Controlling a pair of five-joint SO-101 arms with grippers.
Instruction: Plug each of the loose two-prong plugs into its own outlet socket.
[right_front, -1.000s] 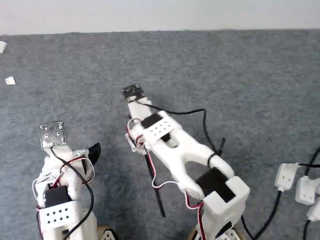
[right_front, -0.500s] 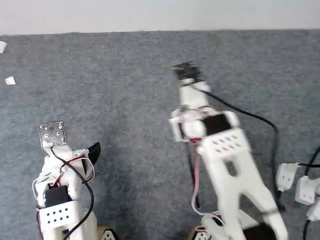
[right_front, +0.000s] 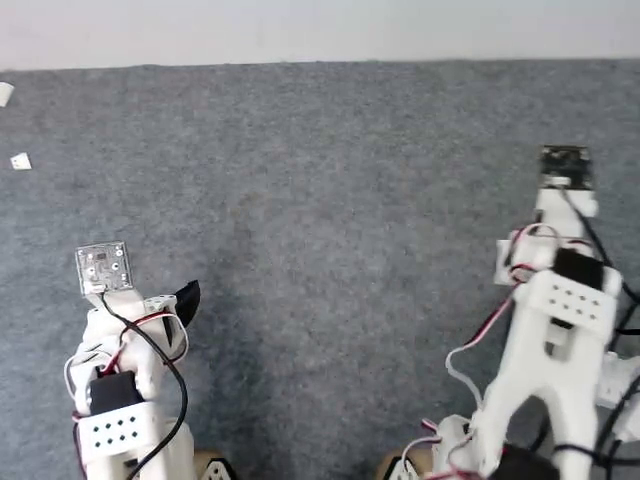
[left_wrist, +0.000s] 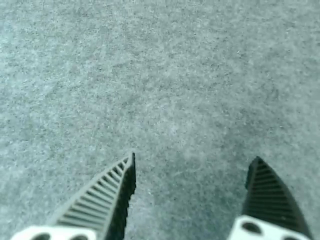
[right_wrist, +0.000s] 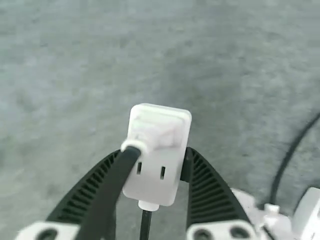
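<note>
My right gripper (right_wrist: 155, 155) is shut on a white socket block (right_wrist: 159, 131) with two slots in its side, one black finger against each flank. A black cable (right_wrist: 112, 187) leaves the block and runs back between the fingers. In the high view the right arm (right_front: 555, 310) stands at the right side of the table and hides the block beneath it. My left gripper (left_wrist: 192, 167) hangs open over bare grey carpet with nothing between its fingers. The left arm (right_front: 125, 400) stays at the near left.
More white socket pieces (right_wrist: 310, 212) and a black cable (right_wrist: 295, 150) lie beside the right gripper, at the table's right edge (right_front: 628, 380). Two small white scraps (right_front: 20, 160) sit at the far left. Grey carpet (right_front: 330, 200) covers the table.
The right arm has swung from the middle left of the table over to the right side. The left arm has not moved.
</note>
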